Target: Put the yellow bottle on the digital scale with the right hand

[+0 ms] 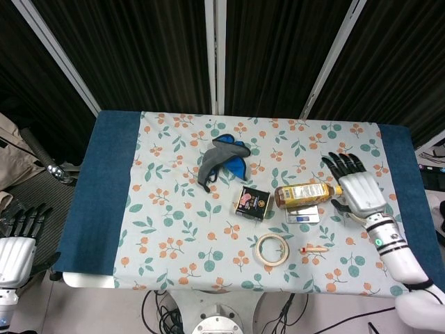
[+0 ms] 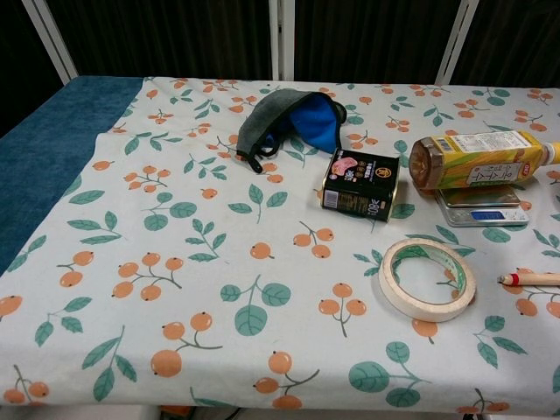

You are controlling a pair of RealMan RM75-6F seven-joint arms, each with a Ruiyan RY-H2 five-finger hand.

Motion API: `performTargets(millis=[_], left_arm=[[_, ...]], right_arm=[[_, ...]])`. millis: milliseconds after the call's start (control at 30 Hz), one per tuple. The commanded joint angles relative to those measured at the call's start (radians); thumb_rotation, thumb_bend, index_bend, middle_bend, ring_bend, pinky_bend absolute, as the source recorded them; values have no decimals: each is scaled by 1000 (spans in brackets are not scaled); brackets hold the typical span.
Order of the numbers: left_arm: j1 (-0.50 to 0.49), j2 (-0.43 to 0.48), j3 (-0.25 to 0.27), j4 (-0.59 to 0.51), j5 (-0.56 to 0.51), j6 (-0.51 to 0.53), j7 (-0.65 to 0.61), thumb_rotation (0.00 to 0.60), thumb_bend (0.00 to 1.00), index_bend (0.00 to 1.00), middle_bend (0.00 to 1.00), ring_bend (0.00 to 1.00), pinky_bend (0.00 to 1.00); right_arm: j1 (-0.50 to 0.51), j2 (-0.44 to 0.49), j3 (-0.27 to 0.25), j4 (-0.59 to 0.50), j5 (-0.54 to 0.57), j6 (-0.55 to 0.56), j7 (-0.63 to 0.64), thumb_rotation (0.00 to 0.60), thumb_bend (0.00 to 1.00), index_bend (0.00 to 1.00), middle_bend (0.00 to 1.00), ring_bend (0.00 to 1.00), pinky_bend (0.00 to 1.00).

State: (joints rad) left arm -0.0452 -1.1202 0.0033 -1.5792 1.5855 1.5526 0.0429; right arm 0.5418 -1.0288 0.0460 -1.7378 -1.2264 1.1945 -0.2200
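The yellow bottle (image 1: 306,193) lies on its side across the digital scale (image 1: 303,215), its brown base end toward the black tin (image 1: 252,202) and its cap end toward the right hand (image 1: 359,189). Only the head view shows that hand: it sits just beyond the cap, clear of the bottle, its back to the camera with its fingers spread and nothing in them. The chest view leaves it out altogether and cuts the bottle's cap at the frame edge, but it gives what the head view cannot: the label printing on the bottle, the lit blue display strip on the front of the scale, and the bottle overhanging the scale platform on both sides. The left hand (image 1: 17,243) appears only in the head view, low at the frame's corner off the desk (image 1: 111,202), its dark fingers apart and empty; its wrist is cut off by the frame. A grey and blue pouch (image 2: 289,124) lies behind the tin, a roll of tape (image 2: 429,279) in front of the scale, and a small pink pen-like object (image 2: 530,279) beside the tape, too small to identify. The scale reading is illegible in both views.
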Motion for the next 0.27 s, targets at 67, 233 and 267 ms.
performTargets(millis=[67,233,267], left_arm=[[1,-1,-6,2,0,8,2,600,184,42,0,0,0],[-4,-2,-10,6,-2,4,4,600,185,42,0,0,0],[-6,-1,-10,6,-2,1,5,600,185,42,0,0,0]], right_arm=[[-311,-49,-75,98,-178,409,61,600,120,0,0,0,0],[-432,-191,-74,275,-152,500,184,600,118,0,0,0,0],[-442,-200,-76,287,-146,493,196,600,118,0,0,0,0]])
